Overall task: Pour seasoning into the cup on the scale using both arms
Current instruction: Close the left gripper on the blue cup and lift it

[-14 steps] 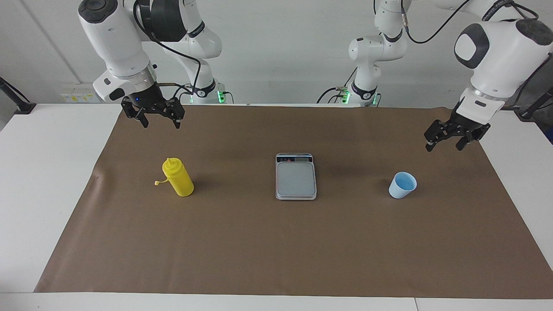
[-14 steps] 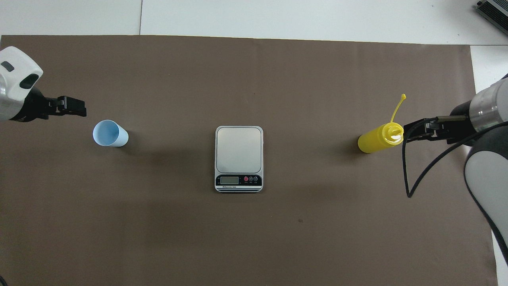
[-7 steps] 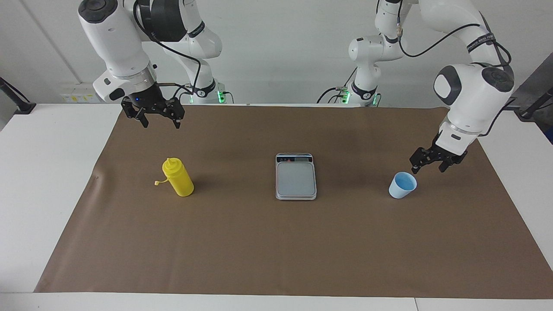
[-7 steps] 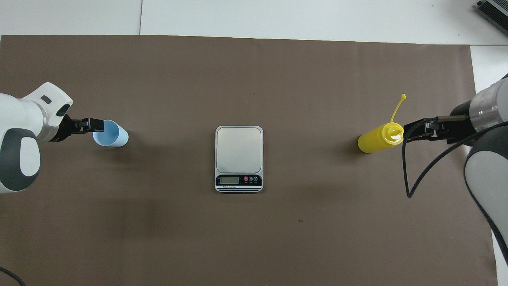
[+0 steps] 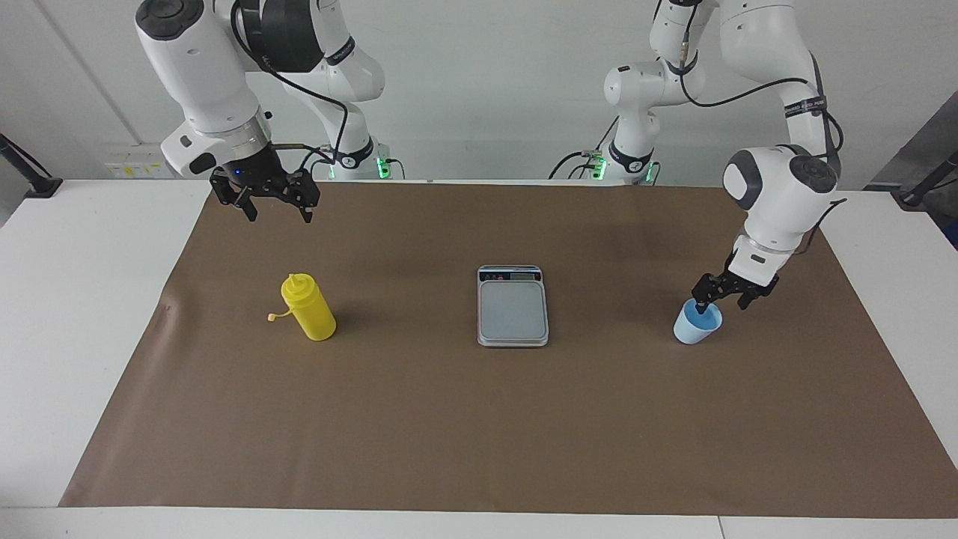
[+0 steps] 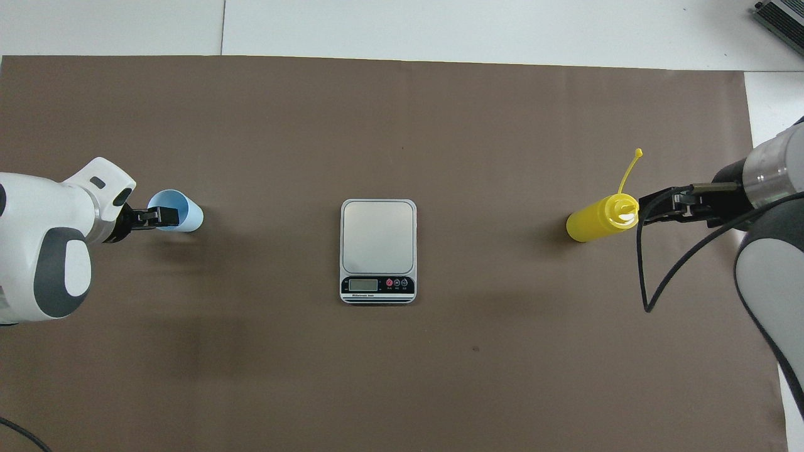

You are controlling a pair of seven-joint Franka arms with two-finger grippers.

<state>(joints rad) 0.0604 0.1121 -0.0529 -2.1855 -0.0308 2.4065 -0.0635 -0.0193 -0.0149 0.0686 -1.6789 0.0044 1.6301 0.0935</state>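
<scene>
A: Where is the light blue cup (image 5: 697,323)?
B: On the desk (image 5: 419,419), toward the left arm's end, well apart from the kitchen scale (image 5: 513,305).
A: What changed?
B: The left end effector (image 5: 721,297) has dropped to its rim, fingers spread, one inside. A grasp looks imminent.
A: The right end effector (image 5: 276,203)?
B: Waiting, released, above the yellow squeeze bottle (image 5: 308,307).

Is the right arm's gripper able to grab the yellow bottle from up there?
Probably yes. The right gripper hangs open above the mat, on the robots' side of the yellow bottle. The bottle stands upright with nothing beside it except its own tethered cap, so the way down looks free.
</scene>
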